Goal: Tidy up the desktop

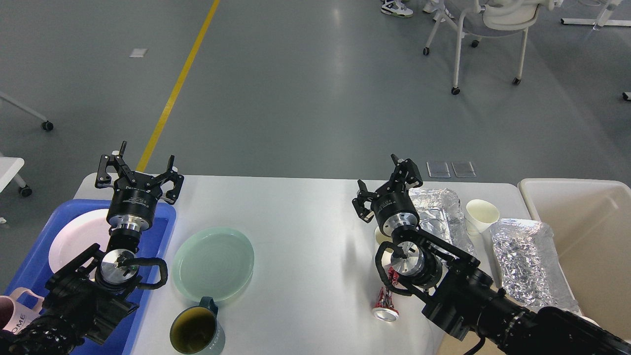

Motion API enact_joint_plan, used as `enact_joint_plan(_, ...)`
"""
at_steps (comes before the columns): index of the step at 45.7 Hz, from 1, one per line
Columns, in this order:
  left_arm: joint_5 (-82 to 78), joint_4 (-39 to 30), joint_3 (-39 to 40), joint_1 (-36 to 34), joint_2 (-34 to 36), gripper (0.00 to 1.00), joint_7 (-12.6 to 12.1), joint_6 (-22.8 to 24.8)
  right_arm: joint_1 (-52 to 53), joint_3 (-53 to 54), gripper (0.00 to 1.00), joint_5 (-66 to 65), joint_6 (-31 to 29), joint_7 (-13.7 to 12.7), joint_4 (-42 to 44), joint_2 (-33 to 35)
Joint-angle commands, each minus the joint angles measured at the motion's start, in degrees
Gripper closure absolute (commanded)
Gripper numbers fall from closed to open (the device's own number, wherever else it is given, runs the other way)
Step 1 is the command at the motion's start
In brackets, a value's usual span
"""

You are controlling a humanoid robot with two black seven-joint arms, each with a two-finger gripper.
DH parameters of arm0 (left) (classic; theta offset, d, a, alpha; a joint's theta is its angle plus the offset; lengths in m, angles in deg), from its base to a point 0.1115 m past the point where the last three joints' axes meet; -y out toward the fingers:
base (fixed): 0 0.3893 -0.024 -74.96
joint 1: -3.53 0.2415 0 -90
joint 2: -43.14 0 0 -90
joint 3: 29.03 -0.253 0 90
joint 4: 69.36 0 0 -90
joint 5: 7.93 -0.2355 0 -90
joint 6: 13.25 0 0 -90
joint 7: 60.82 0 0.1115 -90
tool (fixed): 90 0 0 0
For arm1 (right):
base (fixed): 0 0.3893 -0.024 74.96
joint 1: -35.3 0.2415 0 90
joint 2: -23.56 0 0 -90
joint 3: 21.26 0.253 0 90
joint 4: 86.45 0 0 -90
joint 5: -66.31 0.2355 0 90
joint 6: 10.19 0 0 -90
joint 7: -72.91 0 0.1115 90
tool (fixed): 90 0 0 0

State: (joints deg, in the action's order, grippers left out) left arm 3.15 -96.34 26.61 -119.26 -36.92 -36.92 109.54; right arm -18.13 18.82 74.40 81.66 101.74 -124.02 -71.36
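Observation:
The white desktop [305,231] fills the middle of the head view. My left gripper [135,165] hovers open above the far corner of a blue tray [165,231], with nothing between its fingers. My right gripper [384,182] is open too, raised over the right half of the desktop, empty. On the desktop lie a pale green plate [213,264], a dark green mug [197,333], a crushed red can [385,303], a white paper cup [482,213] and two silver foil bags [438,212] [525,256]. Another cup [379,236] is mostly hidden behind my right wrist.
A white plate [74,241] lies in the blue tray, and a pink mug [15,315] shows at the tray's near left. A beige bin [586,236] stands off the desktop's right edge. Beyond the table are grey floor, a yellow line and a wheeled chair [488,29].

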Motion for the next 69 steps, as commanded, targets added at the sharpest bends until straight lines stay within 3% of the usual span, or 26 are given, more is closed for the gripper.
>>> enact_joint_plan(1, 0.0, 0.0, 0.0, 0.0, 0.0, 0.03, 0.0, 0.0, 0.0, 0.0, 0.0, 0.0, 0.0, 0.0, 0.0, 0.0)
enact_joint_plan(59, 0.3, 0.0, 0.4, -0.1, 0.0, 0.03, 0.1, -0.1, 0.0, 0.0, 0.0, 0.0, 0.0, 0.0, -0.1, 0.0)
enact_joint_plan(69, -0.1, -0.6, -0.6, -0.2, 0.0, 0.03, -0.6, -1.8, 0.0, 0.0, 0.0, 0.0, 0.0, 0.0, -0.1, 0.1)
